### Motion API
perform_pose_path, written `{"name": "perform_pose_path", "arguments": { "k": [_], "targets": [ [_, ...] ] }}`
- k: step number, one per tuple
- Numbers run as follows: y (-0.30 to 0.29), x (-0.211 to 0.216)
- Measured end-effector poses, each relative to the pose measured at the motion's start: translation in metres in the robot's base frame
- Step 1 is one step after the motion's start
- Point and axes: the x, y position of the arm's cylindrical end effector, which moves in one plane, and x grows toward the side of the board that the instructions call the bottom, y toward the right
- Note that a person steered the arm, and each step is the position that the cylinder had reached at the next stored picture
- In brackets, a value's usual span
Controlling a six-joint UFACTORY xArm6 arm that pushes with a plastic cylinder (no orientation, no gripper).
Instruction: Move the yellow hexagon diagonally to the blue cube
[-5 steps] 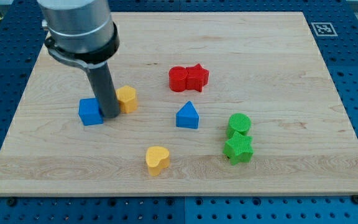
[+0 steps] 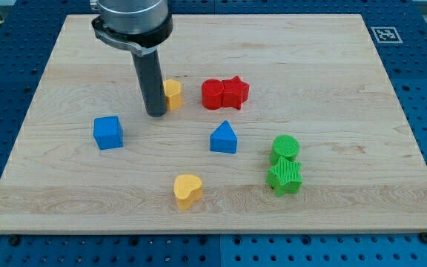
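Tip (image 2: 156, 113) pressed against left side of yellow hexagon (image 2: 173, 94), far and right of blue cube (image 2: 108, 132), placed for pushing; no jaws, just a rod.

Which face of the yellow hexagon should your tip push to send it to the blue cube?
Its upper-right face. My tip sits at the yellow hexagon's left, the wrong side; the blue cube lies toward the view's lower left, so I'd circle round first.
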Motion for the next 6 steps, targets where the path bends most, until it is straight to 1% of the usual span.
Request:
{"name": "perform_pose_path", "arguments": {
  "k": [1,2,3,4,5,6],
  "targets": [
    [0.001,-0.011],
    [0.02,0.004],
    [0.02,0.016],
    [0.026,-0.006],
    [0.007,-0.014],
    [0.006,-0.007]
  ]
}}
